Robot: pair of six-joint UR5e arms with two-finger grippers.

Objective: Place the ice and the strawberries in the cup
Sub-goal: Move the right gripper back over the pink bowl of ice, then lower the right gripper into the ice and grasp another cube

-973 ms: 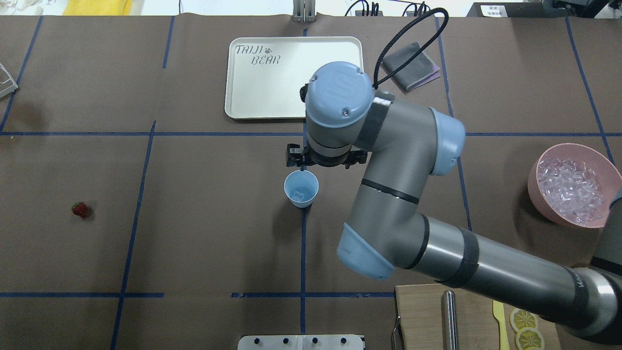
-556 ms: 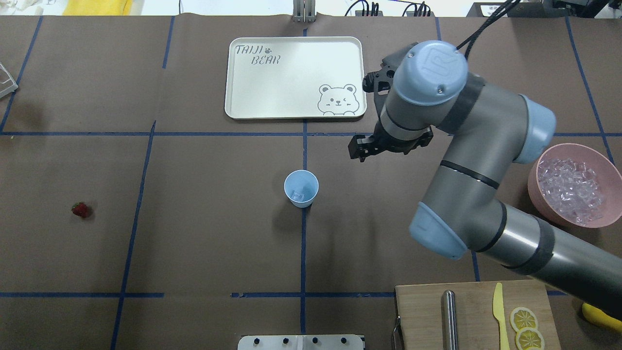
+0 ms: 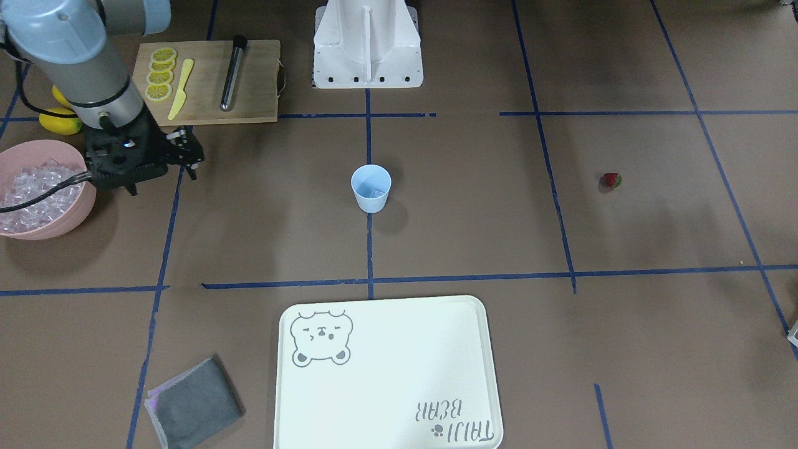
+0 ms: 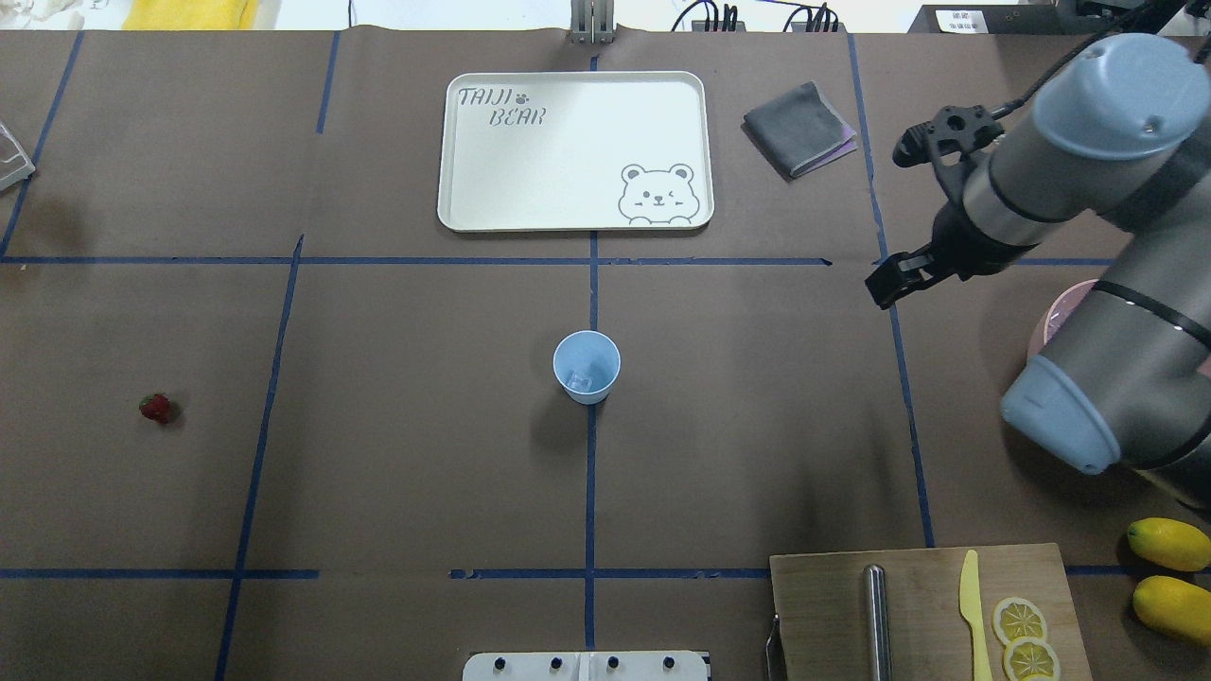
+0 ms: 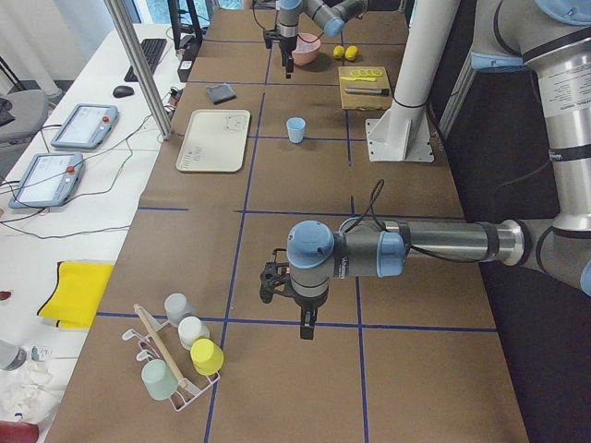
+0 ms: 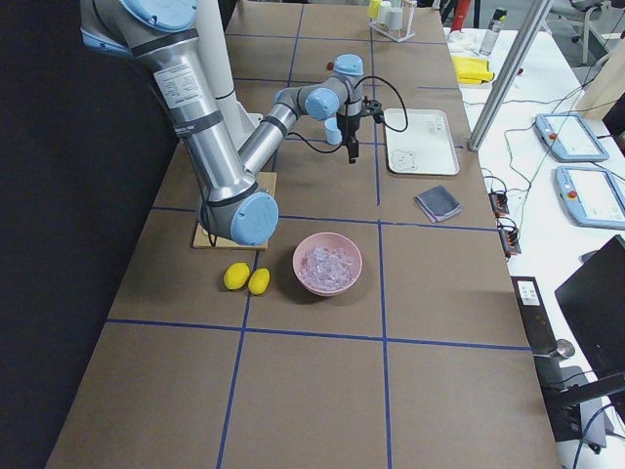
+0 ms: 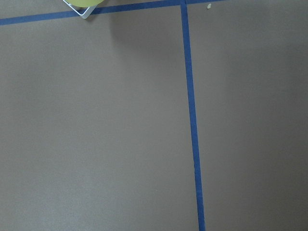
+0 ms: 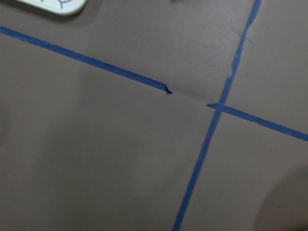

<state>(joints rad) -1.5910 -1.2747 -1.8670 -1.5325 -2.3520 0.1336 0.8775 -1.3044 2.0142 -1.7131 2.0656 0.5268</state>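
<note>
The pale-blue cup [image 4: 587, 367] stands upright at the table's middle, also in the front view [image 3: 371, 187]. A clear ice cube [image 4: 580, 381] lies in it. The red strawberry [image 4: 157, 408] lies alone at the far left, but at the right in the front view [image 3: 612, 180]. The pink bowl [image 3: 75, 209] at the right holds many ice cubes [image 3: 31, 190]. My right gripper [image 4: 894, 284] hangs open and empty beside the bowl, also in the front view [image 3: 163, 178]. My left gripper [image 5: 305, 328] shows only in the left side view, well away from the cup; I cannot tell its state.
A white bear tray [image 4: 577, 151] and a grey cloth [image 4: 799, 128] lie at the back. A cutting board [image 4: 908, 605] with lemon slices, a yellow knife and a metal rod sits front right. Two lemons [image 4: 1168, 567] lie beside it.
My right arm has swung from just over the cup to the right, to beside the pink bowl. The cup and the strawberry have not moved.
</note>
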